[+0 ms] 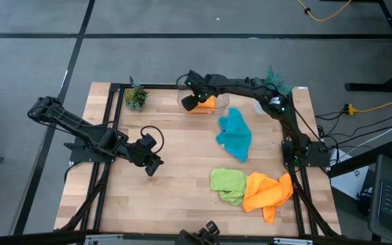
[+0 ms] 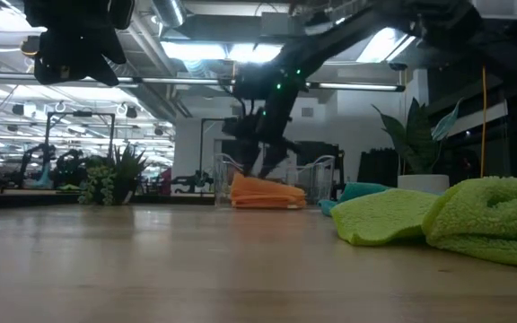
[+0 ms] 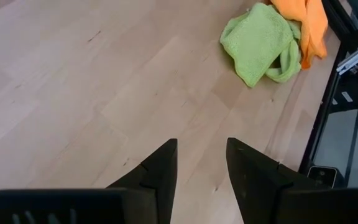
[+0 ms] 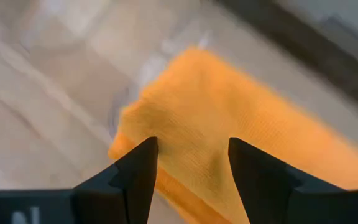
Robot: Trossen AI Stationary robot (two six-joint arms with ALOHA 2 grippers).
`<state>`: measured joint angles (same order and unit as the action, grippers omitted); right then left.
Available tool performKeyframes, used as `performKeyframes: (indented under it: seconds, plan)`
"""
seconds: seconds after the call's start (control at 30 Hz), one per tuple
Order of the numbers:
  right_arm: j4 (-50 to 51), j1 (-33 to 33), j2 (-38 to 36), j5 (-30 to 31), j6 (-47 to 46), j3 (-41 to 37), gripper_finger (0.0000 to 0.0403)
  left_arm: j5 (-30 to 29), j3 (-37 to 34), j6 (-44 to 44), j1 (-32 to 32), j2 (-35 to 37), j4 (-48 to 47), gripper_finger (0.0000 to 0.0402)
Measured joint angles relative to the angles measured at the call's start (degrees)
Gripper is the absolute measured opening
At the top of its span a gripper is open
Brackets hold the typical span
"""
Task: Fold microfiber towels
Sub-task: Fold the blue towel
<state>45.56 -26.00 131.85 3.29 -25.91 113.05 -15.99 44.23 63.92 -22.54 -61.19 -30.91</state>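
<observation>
A folded orange towel (image 1: 207, 103) lies in the clear bin (image 1: 224, 102) at the table's far middle. My right gripper (image 1: 190, 102) is open just above its folded edge (image 4: 185, 118); the low view shows the fingers (image 2: 260, 152) right over the towel (image 2: 267, 193). A teal-blue towel (image 1: 235, 135) lies crumpled right of centre. A lime green towel (image 1: 228, 185) and a second orange towel (image 1: 267, 192) lie crumpled side by side near the front right, touching. My left gripper (image 1: 154, 163) is open and empty above bare wood at left centre (image 3: 201, 146).
Small potted plants stand at the far left (image 1: 136, 97) and the far right (image 1: 275, 79). The bin's clear walls (image 2: 317, 179) surround the folded towel. A black frame (image 1: 111, 129) runs along the table's left and right edges.
</observation>
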Motion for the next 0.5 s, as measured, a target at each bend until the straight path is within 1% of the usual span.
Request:
performKeyframes:
  seconds: [0.1,0.27,0.4,0.5]
  plan:
    - [0.7,-0.2,1.0,-3.5,-1.1,0.0,0.0200,0.0,0.0,0.0,0.0,0.0,0.0,0.0132]
    - [0.9,-0.4,1.1,-4.8,-2.2,0.0,0.0200,0.0,0.0,-0.1,0.0,0.0,-0.1,0.0132]
    - [2.5,-0.9,1.1,-8.8,-3.5,0.0,0.0200,0.0,0.0,-0.4,0.0,0.0,-0.2,0.0132]
    - [3.7,-1.0,1.1,-9.5,-3.7,0.0,0.0200,0.0,0.0,-2.1,0.0,0.0,-0.2,0.0132]
